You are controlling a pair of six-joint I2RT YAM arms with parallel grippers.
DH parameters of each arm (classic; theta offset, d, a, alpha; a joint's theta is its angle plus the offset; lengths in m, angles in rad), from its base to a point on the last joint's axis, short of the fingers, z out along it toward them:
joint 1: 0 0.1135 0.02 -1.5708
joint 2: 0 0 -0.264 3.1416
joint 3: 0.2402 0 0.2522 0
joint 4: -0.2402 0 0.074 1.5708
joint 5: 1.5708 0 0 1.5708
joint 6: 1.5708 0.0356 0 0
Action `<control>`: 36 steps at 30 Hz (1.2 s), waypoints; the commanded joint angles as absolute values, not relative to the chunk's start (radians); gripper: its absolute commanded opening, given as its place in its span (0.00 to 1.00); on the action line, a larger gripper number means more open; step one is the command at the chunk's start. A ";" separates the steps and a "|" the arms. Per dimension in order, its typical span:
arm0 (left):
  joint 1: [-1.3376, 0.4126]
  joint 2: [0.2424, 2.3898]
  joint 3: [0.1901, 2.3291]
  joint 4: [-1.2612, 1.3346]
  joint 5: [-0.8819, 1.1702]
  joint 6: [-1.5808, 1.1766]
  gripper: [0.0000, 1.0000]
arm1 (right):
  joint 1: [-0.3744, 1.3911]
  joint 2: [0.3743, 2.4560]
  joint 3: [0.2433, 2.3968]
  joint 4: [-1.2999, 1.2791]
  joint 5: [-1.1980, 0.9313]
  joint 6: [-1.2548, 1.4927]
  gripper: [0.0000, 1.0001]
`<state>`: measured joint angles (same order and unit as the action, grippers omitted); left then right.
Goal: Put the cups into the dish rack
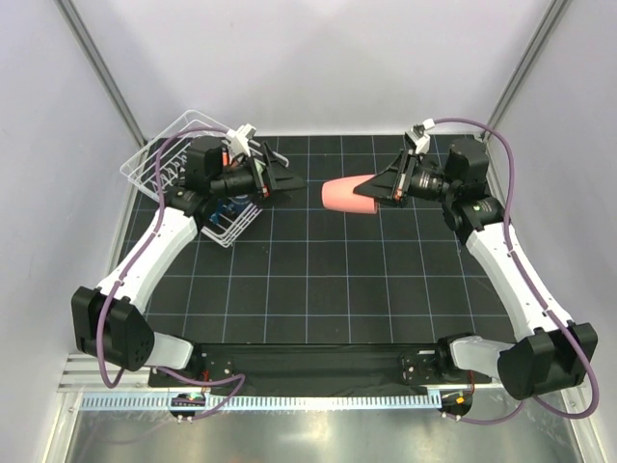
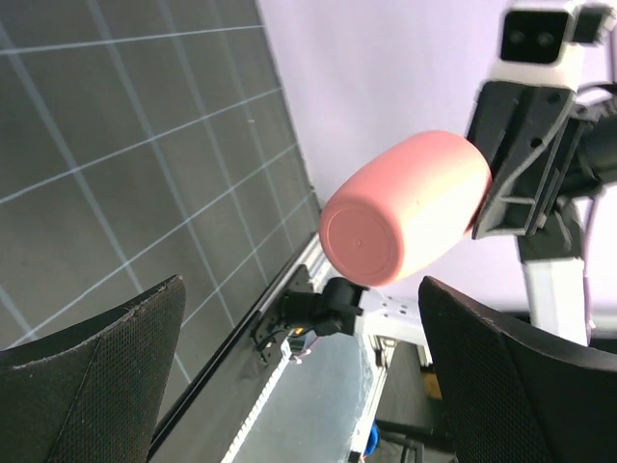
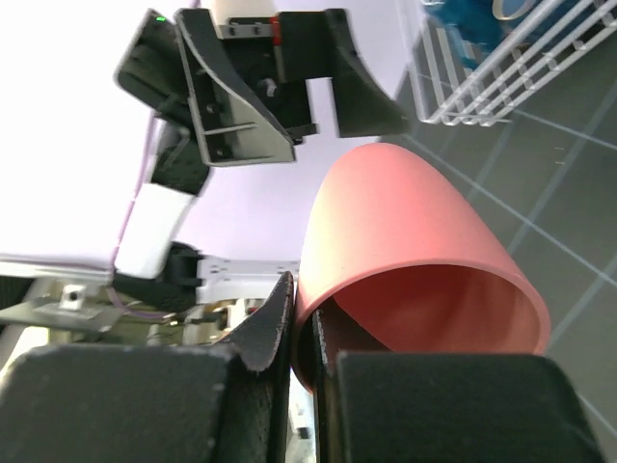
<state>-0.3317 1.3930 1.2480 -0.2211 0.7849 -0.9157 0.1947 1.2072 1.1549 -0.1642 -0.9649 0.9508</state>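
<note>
Pink cup (image 1: 349, 195) smooth, matt, plastic-looking; rack (image 1: 145, 164) of white coated wire; mat (image 1: 328, 280) dark, matt — left fingers (image 2: 106, 376) black, finely textured.

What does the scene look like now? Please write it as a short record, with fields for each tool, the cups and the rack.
right tool: shut on the rim of the pink cup, one finger inside, one outside
pink cup: held off the mat, lying on its side, base toward the left tool
left tool: open, empty, facing the cup's base, apart from it
dish rack: far left corner of the mat, holds a blue cup, mostly hidden
</note>
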 commanded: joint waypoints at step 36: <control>-0.379 1.385 1.423 -0.500 0.669 -0.740 0.00 | 0.301 1.267 1.336 -0.525 -0.725 0.658 0.73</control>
